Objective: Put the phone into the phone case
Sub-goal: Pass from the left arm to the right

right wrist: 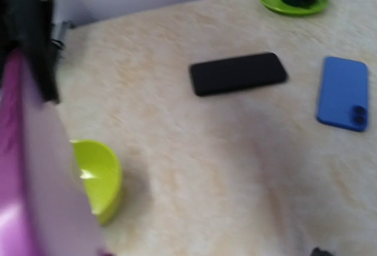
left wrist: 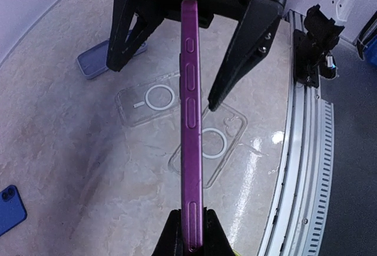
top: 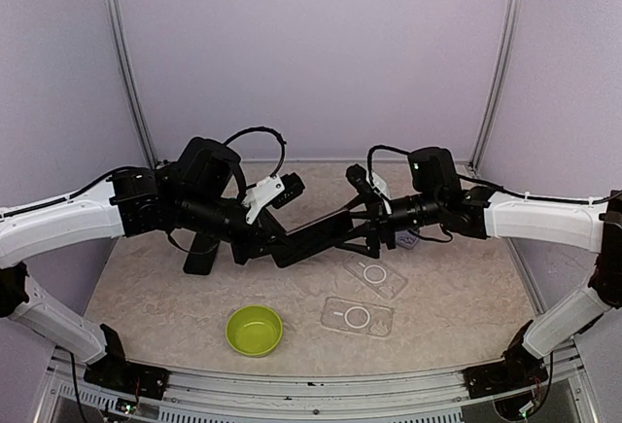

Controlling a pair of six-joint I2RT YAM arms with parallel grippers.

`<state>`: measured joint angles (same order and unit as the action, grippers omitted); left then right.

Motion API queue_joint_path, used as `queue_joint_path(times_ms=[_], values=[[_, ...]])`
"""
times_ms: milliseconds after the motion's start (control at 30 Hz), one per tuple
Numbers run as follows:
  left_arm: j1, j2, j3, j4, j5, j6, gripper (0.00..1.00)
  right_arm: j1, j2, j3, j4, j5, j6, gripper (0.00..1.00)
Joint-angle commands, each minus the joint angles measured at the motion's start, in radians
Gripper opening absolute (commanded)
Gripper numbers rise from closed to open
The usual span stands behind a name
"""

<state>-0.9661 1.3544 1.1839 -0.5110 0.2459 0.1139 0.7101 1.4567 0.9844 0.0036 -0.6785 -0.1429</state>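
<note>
Left claw (left wrist: 191,235) pinches the near end of a purple phone (left wrist: 191,120), holding it edge-on above the table (left wrist: 59,138). Right claw (left wrist: 164,86) is spread wide, one finger on either side of the phone's far end, neither touching it. Beneath the phone, a clear phone case (left wrist: 147,103) and a second clear case (left wrist: 215,144) lie flat just beside each other, near the table's railed front edge. A lime bowl (top: 255,331) sits apart with its inside bare and open tabletop around it.
</note>
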Motion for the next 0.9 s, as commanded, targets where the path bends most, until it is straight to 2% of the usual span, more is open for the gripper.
queue_joint_path(times_ms=[0,100,200,333,467,633,867], values=[[0.066,0.031,0.118,-0.005,0.199,-0.068,0.00,-0.004,0.024,0.064,0.007,-0.147,0.073,0.88],[0.078,0.044,0.147,-0.017,0.265,-0.079,0.00,-0.005,0.053,0.124,-0.026,-0.210,0.107,0.88],[0.082,0.033,0.170,-0.032,0.242,-0.091,0.00,-0.005,0.059,0.156,-0.046,-0.254,0.105,0.88],[0.081,-0.032,0.060,0.044,0.166,-0.149,0.00,-0.005,-0.002,0.078,0.018,-0.219,0.102,0.89],[0.092,-0.135,-0.073,0.156,0.198,-0.228,0.00,-0.005,-0.079,-0.026,0.112,-0.175,0.217,0.90],[0.081,-0.145,-0.103,0.135,0.268,-0.264,0.00,-0.003,-0.091,0.001,0.035,-0.243,0.239,0.89],[0.072,-0.173,-0.143,0.144,0.331,-0.274,0.00,0.014,-0.083,-0.001,0.099,-0.340,0.267,0.87]])
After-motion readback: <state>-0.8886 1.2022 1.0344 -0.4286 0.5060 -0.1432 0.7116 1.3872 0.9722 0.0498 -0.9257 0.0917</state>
